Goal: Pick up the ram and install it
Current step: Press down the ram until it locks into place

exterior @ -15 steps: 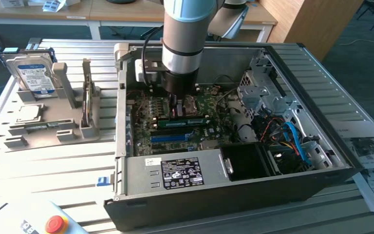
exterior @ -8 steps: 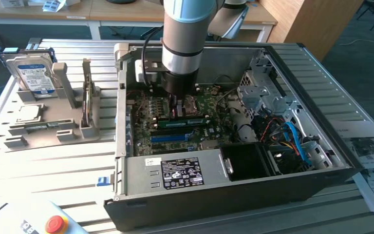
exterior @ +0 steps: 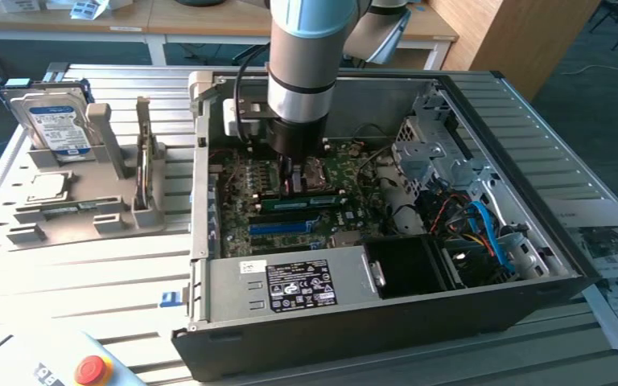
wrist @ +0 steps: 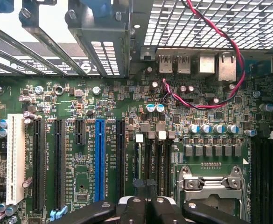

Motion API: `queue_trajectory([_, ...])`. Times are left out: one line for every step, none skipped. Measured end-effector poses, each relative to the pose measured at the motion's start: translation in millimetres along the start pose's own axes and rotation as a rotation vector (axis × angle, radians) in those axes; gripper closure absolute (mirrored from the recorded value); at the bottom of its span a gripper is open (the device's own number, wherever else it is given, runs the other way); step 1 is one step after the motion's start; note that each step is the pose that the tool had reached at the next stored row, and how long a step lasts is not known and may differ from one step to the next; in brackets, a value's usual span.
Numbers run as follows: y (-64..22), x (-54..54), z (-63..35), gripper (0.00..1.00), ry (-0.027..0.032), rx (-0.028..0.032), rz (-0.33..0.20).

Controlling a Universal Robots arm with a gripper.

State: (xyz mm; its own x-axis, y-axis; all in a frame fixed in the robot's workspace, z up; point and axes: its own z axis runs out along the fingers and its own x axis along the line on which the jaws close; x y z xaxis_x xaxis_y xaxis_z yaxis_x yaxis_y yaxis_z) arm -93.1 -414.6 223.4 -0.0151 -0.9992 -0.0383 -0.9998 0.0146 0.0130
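The ram (exterior: 315,198) is seen as a slim green stick with dark chips, seated along a motherboard (exterior: 336,173) slot inside the open PC case (exterior: 395,322), just beside the gripper (exterior: 300,170). Gripper fingers (wrist: 135,207) are closed, nothing visibly held. A rack (exterior: 84,213) on the bench (exterior: 73,273) holds a hard drive (exterior: 54,122). The blue slot (wrist: 99,158) is seen by the wrist view.

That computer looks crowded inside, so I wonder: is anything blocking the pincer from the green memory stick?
Nothing visible does. The shut pincer hangs just over the green ram on the motherboard. The red-black wire lies clear of them, off by the ports.
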Motion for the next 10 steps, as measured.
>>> queue_trajectory([0.0, 0.0, 0.0, 0.9, 0.0, 0.0, 0.0])
queue_trajectory([0.0, 0.0, 0.0, 0.9, 0.0, 0.0, 0.0])
queue_trajectory([0.0, 0.1, 0.3, 0.9, 0.0001, -0.0001, 0.0])
queue_trajectory([0.0, 0.1, 0.5, 0.9, 0.0, 0.0, 0.0])
queue_trajectory([0.0, 0.1, 0.6, 0.9, 0.0001, -0.0001, 0.0])
queue_trajectory([0.0, 0.1, 0.6, 0.9, 0.0001, -0.0001, 0.0])
queue_trajectory([0.0, 0.1, 0.6, 0.9, 0.0001, -0.0001, 0.0])
queue_trajectory([0.0, 0.0, 0.5, 0.9, 0.0, 0.0, 0.0])
queue_trajectory([-0.1, 0.0, 0.2, 0.9, -0.0005, 0.0001, 0.0])
queue_trajectory([-0.1, -0.1, -0.2, 0.9, -0.001, 0.0004, 0.0])
